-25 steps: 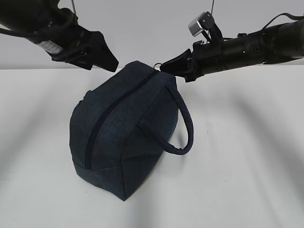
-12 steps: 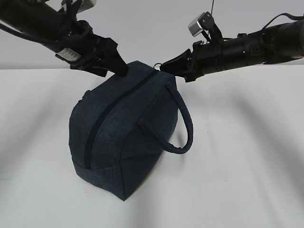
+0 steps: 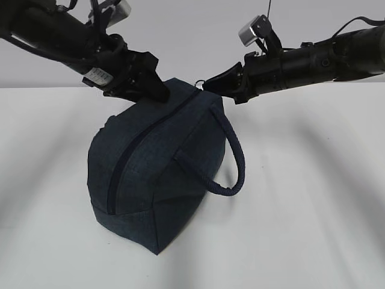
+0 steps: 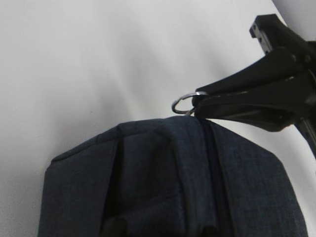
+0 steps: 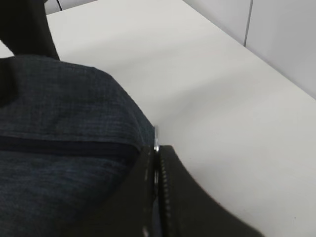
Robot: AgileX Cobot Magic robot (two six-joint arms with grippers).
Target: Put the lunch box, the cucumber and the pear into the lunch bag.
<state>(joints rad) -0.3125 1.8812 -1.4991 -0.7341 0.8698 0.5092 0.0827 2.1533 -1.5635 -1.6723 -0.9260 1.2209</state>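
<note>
The dark navy lunch bag (image 3: 156, 174) stands on the white table, its zip run shut along the top. My right gripper (image 3: 207, 85) is shut on the silver ring pull (image 4: 185, 102) at the zip's far end; in the right wrist view the ring pull (image 5: 156, 138) shows as a thin edge between the pressed fingers. My left gripper (image 3: 155, 91) is down on the bag's far left top corner. Its dark fingertips (image 4: 114, 228) stand apart at the frame's bottom edge, with a fold of bag fabric (image 4: 158, 187) between them. The lunch box, the cucumber and the pear are out of view.
A looped rope handle (image 3: 237, 162) hangs off the bag's right side. The white table (image 3: 313, 211) spreads all round the bag, with a grey wall behind. Both arms reach in from the upper corners above the bag.
My left arm has come in from the upper left and down onto the bag's top corner, its jaws narrowing. The right gripper and the bag have stayed put.
</note>
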